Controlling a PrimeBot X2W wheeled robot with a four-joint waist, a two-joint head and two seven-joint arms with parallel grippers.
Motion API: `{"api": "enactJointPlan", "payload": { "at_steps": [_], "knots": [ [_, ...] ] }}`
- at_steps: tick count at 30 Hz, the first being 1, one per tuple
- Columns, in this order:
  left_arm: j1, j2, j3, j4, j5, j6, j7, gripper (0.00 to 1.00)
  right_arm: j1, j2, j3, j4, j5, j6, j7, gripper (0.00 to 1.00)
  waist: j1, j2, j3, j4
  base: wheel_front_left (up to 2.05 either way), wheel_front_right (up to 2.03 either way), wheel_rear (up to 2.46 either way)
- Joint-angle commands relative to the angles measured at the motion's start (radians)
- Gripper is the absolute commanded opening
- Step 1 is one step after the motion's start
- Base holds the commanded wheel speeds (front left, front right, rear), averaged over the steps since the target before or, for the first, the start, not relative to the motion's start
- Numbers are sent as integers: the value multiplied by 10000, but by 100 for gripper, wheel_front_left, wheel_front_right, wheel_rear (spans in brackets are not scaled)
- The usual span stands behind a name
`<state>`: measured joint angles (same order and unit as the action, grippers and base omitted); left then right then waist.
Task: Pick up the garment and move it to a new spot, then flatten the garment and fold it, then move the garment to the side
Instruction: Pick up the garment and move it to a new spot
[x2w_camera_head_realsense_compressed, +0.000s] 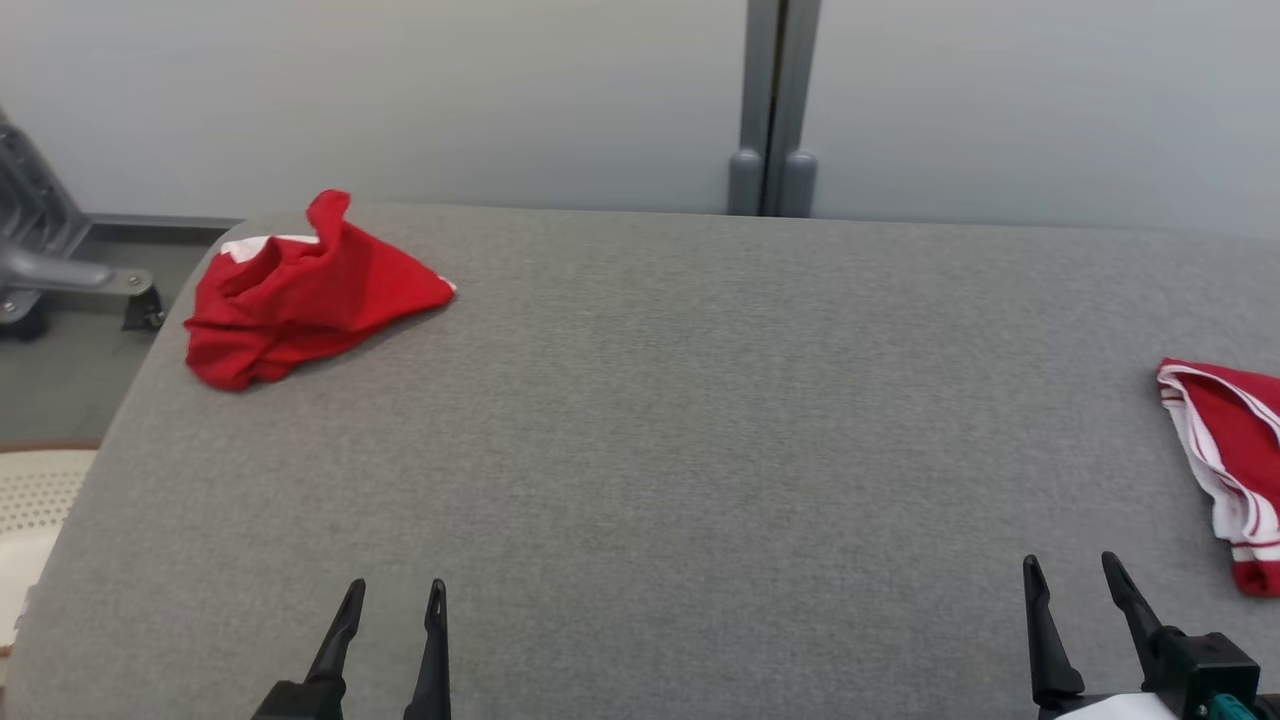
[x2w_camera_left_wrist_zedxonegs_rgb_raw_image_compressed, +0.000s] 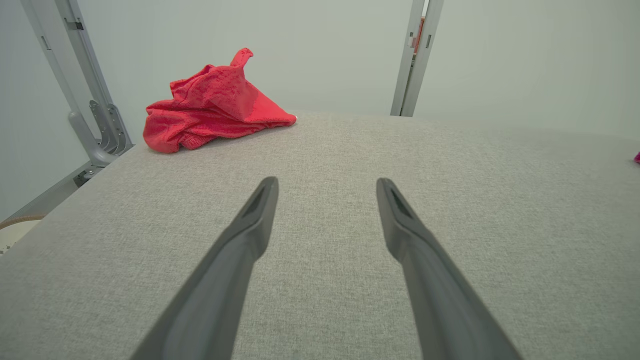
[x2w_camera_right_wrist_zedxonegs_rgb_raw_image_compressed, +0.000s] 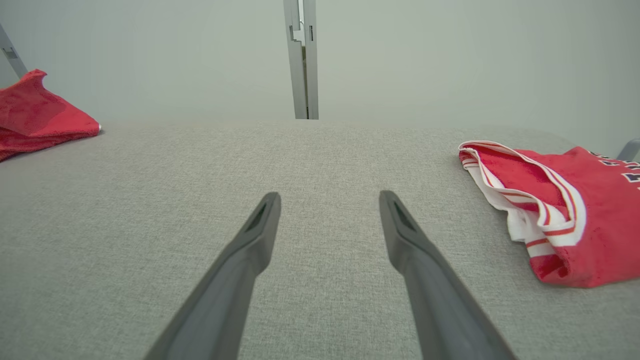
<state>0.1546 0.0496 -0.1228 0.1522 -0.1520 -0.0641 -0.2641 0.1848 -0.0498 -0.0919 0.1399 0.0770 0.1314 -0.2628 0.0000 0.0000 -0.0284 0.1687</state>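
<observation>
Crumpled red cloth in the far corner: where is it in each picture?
Head view: the crumpled red cloth lies upper left.
Left wrist view: the cloth sits upper left.
Right wrist view: the cloth is cut by the left edge.
Shared landmark: the grey upright post behind, to the cloth's right in every view.

A grey fabric-covered tabletop (x2w_camera_head_realsense_compressed: 640, 420) with rounded corners stands before a plain, pale grey wall (x2w_camera_head_realsense_compressed: 400, 90), evenly lit. A grey vertical post (x2w_camera_head_realsense_compressed: 772, 100) divides the wall panels. At far left, a grey metal frame (x2w_camera_head_realsense_compressed: 40, 250) stands on grey floor (x2w_camera_head_realsense_compressed: 60, 380), with a perforated cream object (x2w_camera_head_realsense_compressed: 35, 500) nearer.
</observation>
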Motion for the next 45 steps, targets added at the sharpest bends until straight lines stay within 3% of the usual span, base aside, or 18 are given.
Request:
{"api": "enactJointPlan", "payload": {
  "at_steps": [1, 7, 13, 17, 21, 28, 30, 33, 36, 42, 45],
  "knots": [
    [77, 20, 67, -6, -40, 70, -1, 100, 42, -8, 101, -47, 72, -15, -26, 100, 0, 0, -106, 1511, 0, 0, 0],
    [466, 19, 250, -170, -97, 181, -1, 100, -263, -12, 709, 33, 172, -15, -26, 100, 0, 0, -152, 3056, 0, 0, 0],
    [498, 19, 410, -452, -276, 291, 1, 100, -620, -22, 1223, 197, -26, -15, -26, 100, 0, 0, 51, 3361, 0, 0, 0],
    [253, 19, 320, -420, -297, 157, 1, 100, -467, -24, 1225, 197, -8, -15, -26, 100, 0, 0, 21, 3327, 0, 0, 0],
    [-430, 17, 129, -154, -354, -169, -1, 100, -625, -24, 1218, 47, -180, -15, -27, 100, 0, 0, 515, 2834, 0, 0, 0],
    [-3679, 418, -301, 1974, -725, -636, 1, 100, -1992, -25, 1328, -186, -1041, -15, -27, 100, 0, 0, 2878, 1574, 0, 0, 0],
    [-4898, 723, -575, 2509, -931, -662, -1, 100, -2542, -37, 1333, -225, -1328, -15, -27, 100, 0, 0, 3710, 1209, 0, 0, 0],
    [-6561, 1214, -1469, 3278, -2198, -672, 20, 100, -3299, -34, 1283, -321, -1593, -15, -27, 100, 0, 0, 4862, 737, 0, 0, 0],
    [-8200, 2339, -2579, 3784, -3690, -652, 116, 100, -3937, -31, 1213, -433, -1788, -15, -25, 100, 0, 0, 5861, 333, 0, 0, 0],
    [-10450, 3781, -3812, 4840, -5862, -657, 242, 100, -4696, -26, 1168, -693, -1977, -15, -27, 100, 0, 0, 7011, -264, 0, 0, 0],
    [-11163, 4136, -4283, 5337, -6678, -656, 285, 100, -4864, -13, 1160, -837, -2063, -15, -27, 100, 0, 0, 7280, -410, 0, 0, 0]
  ]
}}
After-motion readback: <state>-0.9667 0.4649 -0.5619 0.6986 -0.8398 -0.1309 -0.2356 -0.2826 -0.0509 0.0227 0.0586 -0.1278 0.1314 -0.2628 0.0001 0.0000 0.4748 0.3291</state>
